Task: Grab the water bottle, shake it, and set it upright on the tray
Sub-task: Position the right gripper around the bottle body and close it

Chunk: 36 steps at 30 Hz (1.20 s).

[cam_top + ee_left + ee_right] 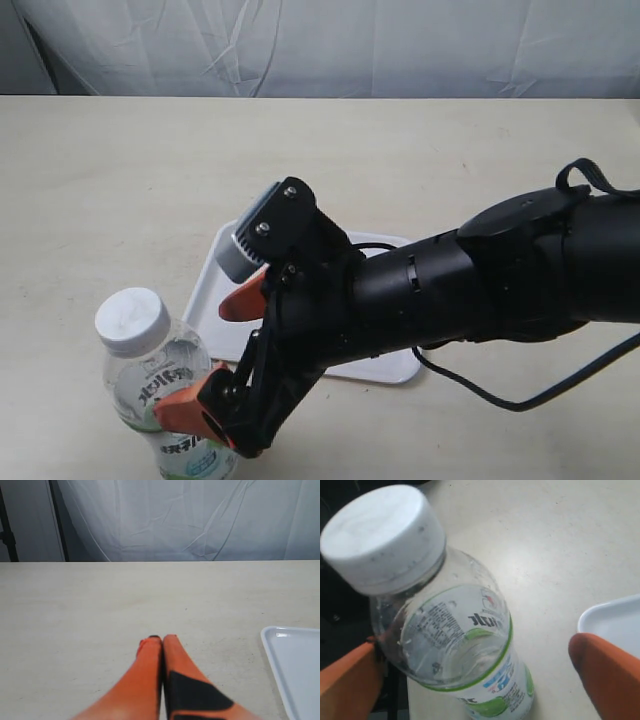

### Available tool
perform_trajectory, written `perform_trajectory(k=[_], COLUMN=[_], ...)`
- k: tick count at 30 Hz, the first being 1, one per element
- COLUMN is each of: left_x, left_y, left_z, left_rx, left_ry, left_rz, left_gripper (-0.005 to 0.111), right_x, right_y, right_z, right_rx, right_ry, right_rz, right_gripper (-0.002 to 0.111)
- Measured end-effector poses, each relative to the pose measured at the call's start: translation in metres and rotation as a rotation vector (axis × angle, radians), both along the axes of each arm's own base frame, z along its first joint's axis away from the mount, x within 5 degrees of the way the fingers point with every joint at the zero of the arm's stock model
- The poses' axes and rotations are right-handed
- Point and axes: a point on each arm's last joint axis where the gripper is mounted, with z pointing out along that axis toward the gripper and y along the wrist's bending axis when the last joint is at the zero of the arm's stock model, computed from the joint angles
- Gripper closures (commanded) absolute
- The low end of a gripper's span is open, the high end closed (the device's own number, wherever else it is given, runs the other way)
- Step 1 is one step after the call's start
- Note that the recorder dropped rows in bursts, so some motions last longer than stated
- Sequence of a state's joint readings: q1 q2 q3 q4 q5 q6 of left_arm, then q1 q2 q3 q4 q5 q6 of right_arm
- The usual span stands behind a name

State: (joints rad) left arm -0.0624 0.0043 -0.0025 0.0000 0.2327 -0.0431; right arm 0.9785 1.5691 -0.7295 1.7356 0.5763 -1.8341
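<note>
We see the water bottle at the near left of the scene, a small clear plastic one with a broad white screw cap and a green-and-white label carrying black lettering and a little blue. In the right wrist view the bottle leans at a tilt. The exterior view cuts off its base at the near edge, so we cannot tell whether it rests on the table.

The right gripper reaches across from the right and straddles the bottle with its claw spread wide. One orange finger lies against or right beside the bottle's near side. The other finger is well clear of it, over the tray.

The tray, flat and white with a low rim, lies just right of and beyond the bottle, with its near-left corner close to it. The black arm covers most of its middle. Bare table runs to the left and far behind the bottle, up to a white cloth backdrop. A black cable hangs in a loop under the arm at the near right.

The left gripper has its orange fingers pressed together with nothing between them, over bare table, with a corner of the tray off to its right.
</note>
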Motion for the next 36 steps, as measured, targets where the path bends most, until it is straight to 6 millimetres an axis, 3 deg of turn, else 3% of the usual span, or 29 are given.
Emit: perform_trajectory(k=[36], left_x=[0.0], left_y=[0.0], left_z=[0.0], left_rx=[0.0], left_ry=[0.0], left_rz=[0.0], left_gripper=[0.106], right_x=[-0.0042], right_y=[-0.0018], right_z=[-0.0021], right_rx=[-0.017], right_ry=[-0.094], right_rz=[0.112], right_gripper=[0.004])
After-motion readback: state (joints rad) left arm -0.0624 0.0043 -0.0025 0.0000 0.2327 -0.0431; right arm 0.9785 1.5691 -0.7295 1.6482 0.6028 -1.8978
